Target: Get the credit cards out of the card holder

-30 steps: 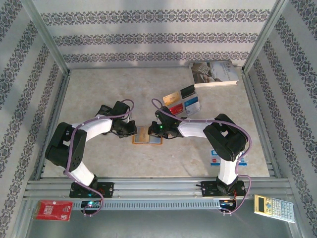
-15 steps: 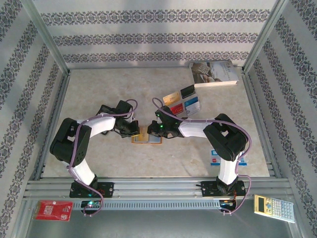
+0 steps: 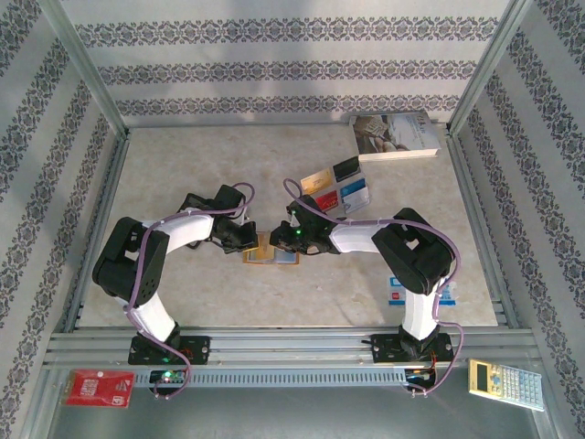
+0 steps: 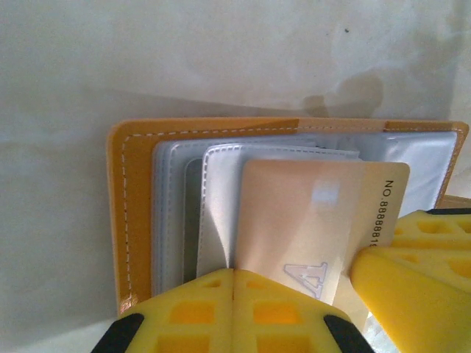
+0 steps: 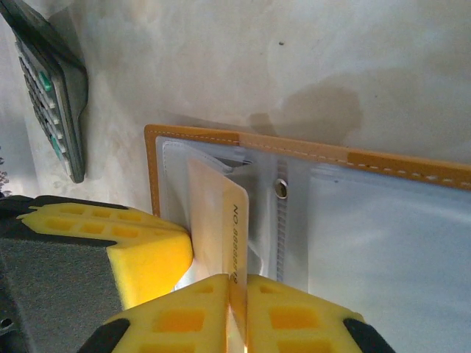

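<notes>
left fingers (image 4: 221, 305): pressed together at card holder (image 4: 118, 220) edge | right fingers (image 5: 257, 309): clamping gold credit card (image 5: 213, 213) sticking from card holder

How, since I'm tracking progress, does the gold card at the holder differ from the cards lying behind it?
The gold card sticks out of a card holder pocket, pinched by the right fingers; the loose cards lie flat on the table, untouched. The gold card is tan; the loose cards are orange, black, red and blue. All are flat rectangles.

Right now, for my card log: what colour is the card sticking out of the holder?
Pale gold card, clearest in the left wrist view.
</notes>
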You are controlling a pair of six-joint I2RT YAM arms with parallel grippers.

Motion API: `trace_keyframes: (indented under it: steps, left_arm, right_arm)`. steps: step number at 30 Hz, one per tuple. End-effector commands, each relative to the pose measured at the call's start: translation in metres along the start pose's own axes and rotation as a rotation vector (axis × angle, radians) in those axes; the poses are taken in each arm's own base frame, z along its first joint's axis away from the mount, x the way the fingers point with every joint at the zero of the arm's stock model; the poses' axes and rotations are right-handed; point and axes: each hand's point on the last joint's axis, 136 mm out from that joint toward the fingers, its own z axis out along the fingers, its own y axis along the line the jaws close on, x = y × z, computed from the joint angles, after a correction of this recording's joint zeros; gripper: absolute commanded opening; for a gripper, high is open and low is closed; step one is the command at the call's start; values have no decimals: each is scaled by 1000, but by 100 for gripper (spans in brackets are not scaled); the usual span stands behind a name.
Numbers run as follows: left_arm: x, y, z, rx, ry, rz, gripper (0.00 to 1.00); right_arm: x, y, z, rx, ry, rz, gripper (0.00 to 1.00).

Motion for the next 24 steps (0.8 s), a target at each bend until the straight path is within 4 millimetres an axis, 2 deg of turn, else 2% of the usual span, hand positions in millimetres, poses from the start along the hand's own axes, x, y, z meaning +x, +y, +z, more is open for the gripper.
trace_keyframes:
  steps: [1,8,13,16,19,21,24]
  left_arm:
    - [16,25,12,-96,41,-9,4]
    - [14,29,8,-123,24,-8,5]
    - [9,22,3,-102,6,-6,6]
    - [1,8,-4,-56,-21,0,8]
    - [-13,-5,-20,-26,-92,1,12]
    - [-24,-12,-33,-18,-165,-18,23]
    - [-42,-28,-56,36,-284,-42,34]
  right_arm:
    - [-1,-1,-2,-4,-12,-9,11]
    - [-7,-19,-22,78,-77,-29,8]
    - [-12,-27,-41,91,-126,-44,6]
    - [-18,-18,-56,63,-180,-88,3]
    - [-28,-2,-75,10,-243,-148,1]
    - [-35,7,-88,-27,-282,-182,0]
    - [-46,18,-106,-94,-320,-202,0]
